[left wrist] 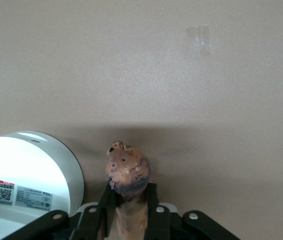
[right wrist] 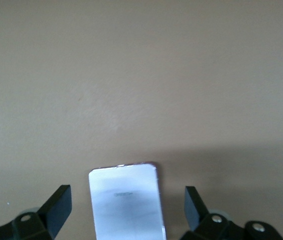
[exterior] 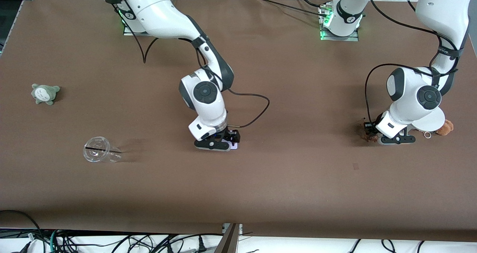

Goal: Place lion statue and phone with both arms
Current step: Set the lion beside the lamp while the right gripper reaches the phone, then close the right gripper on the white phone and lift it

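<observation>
My left gripper is down at the table near the left arm's end, shut on the lion statue. In the left wrist view the two black fingers press on the orange-brown body, and the dark-maned head sticks out past the gripper. My right gripper is low over the middle of the table, open. The pale lavender phone lies flat between its spread fingers, touched by neither. A corner of the phone shows in the front view.
A white round-based stand and a brown plush with a metal ring sit right beside the left gripper. The stand also shows in the left wrist view. A clear cup lies on its side and a grey plush sits toward the right arm's end.
</observation>
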